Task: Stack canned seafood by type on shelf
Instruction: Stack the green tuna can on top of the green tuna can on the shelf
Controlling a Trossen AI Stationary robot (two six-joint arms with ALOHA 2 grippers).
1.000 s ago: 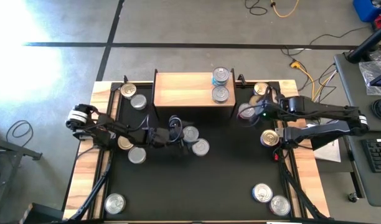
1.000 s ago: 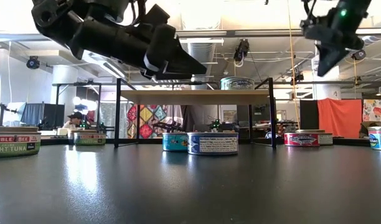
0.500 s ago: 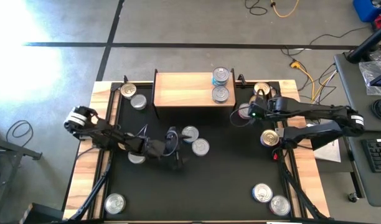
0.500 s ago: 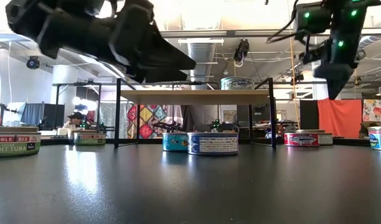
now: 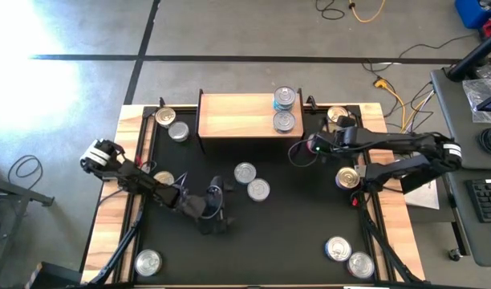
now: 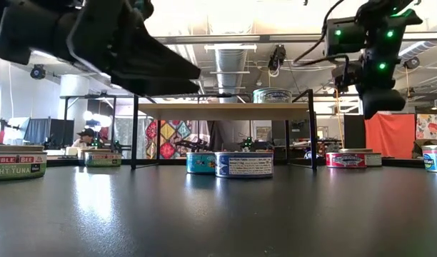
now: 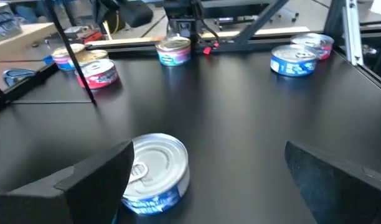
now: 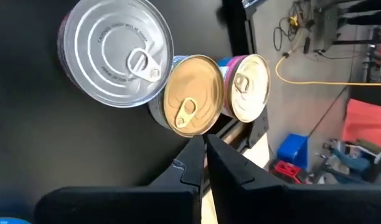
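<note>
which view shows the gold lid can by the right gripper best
The right wrist view: the gold lid can sits mid-frame, pull tab clear, beside the shut right gripper. The high view shows it small, partly under the arm; the other views don't clearly show it.

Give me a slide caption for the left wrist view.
Open left gripper backing away from a silver-lidded can on the black table, more cans waiting beyond.

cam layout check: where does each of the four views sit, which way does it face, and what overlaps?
High view: overhead, straight down; both dark arms, light-wood shelf.
Low view: tabletop height, looking across under the shelf; both arms hang in from above.
Left wrist view: over the open left gripper, facing a silver-lidded blue-label tin.
Right wrist view: over the shut right gripper, facing a gold-lidded tin.
Shared: high and low views both show the shelf.
</note>
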